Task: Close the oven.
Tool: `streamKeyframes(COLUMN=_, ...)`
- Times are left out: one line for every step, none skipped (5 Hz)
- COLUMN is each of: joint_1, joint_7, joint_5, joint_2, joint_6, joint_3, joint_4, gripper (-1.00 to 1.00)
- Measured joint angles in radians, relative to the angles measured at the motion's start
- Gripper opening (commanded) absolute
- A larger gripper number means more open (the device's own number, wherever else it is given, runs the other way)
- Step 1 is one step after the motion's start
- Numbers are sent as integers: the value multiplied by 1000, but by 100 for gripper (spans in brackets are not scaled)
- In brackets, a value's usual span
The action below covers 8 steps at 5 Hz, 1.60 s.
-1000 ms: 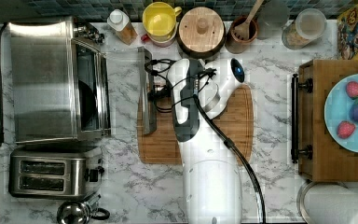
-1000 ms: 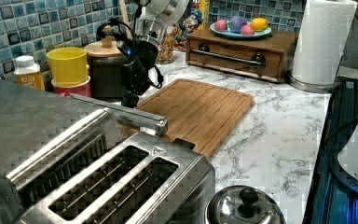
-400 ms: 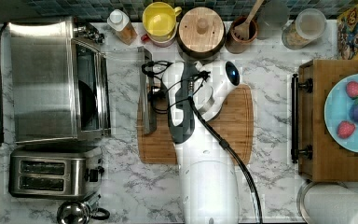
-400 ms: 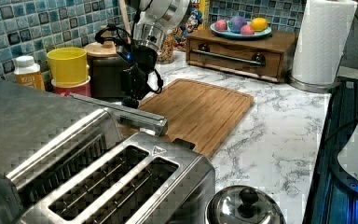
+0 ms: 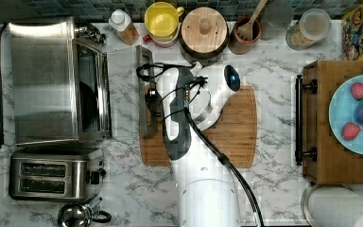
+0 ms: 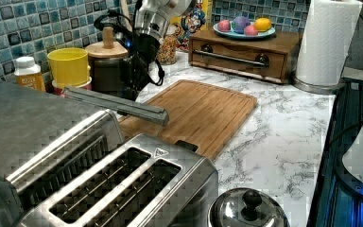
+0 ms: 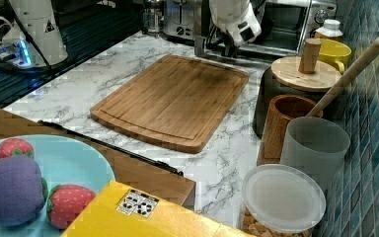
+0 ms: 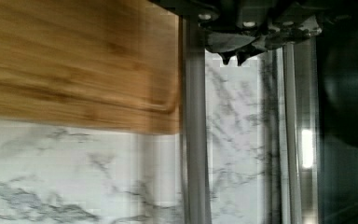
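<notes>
Oven (image 5: 56,80) sits at the top view's left on the marble desk (image 5: 274,71), its glass door (image 5: 125,90) lifted a little from flat but still open toward the cutting board (image 5: 231,127). The bar handle (image 5: 147,94) along the door's far edge lies just at the board's left edge. The arm covers much of the board here, and the jaws (image 5: 152,100) sit right at the handle, half hidden under cables; whether they are apart or together, I cannot tell. A toaster (image 5: 52,176) stands just below the oven in the top view.

In the left view the oven's roof (image 6: 23,123) fills the near corner and is cut off by the frame. The handle (image 6: 116,103) juts out level above the board (image 6: 198,111), and the dark gripper body (image 6: 134,75) hangs behind it, its tips hidden by the bar. The board's right half and the marble beyond it lie open.

In the right view the oven (image 7: 281,19) is far back, partly blocked by the arm (image 7: 232,19); the whole board (image 7: 177,98) is bare.

In the wrist view the handle (image 8: 193,135) runs beside the board's edge (image 8: 74,65), with marble seen through the glass (image 8: 235,140) and the dark oven mouth (image 8: 347,93) past it. The fingertips (image 8: 233,55) look close together above the glass.
</notes>
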Motion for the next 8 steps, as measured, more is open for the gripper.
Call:
streamKeyframes(joint_1=20, joint_7=42, joint_5=-63, joint_2=-50, joint_6=21, joint_3=2, joint_4=-8, gripper=-100)
streamKeyframes(joint_1=46, joint_7=147, joint_5=-155, joint_2=-101, joint_6=73, joint_3=24, joint_4=-14, gripper=-100)
streamKeyframes(joint_1=102, joint_7=251, joint_5=-315, joint_2=-146, joint_6=109, joint_3=31, joint_4=-14, gripper=-100)
streamKeyframes(joint_1=165, joint_7=408, joint_5=-491, joint_2=-177, joint_6=140, joint_3=35, joint_4=-8, gripper=-100)
streamKeyframes(joint_1=220, joint_7=566, joint_5=-608, joint_2=-208, joint_6=151, joint_3=37, joint_4=-4, gripper=-100)
streamKeyframes(joint_1=268, joint_7=698, joint_5=-748, joint_2=-223, joint_6=155, joint_3=55, joint_4=9, gripper=-100)
streamKeyframes(joint_1=303, joint_7=848, joint_5=-874, joint_2=-223, joint_6=154, joint_3=85, joint_4=33, gripper=-100)
streamKeyframes(joint_1=333, joint_7=945, joint_5=-911, joint_2=-224, joint_6=159, joint_3=116, joint_4=45, gripper=-100)
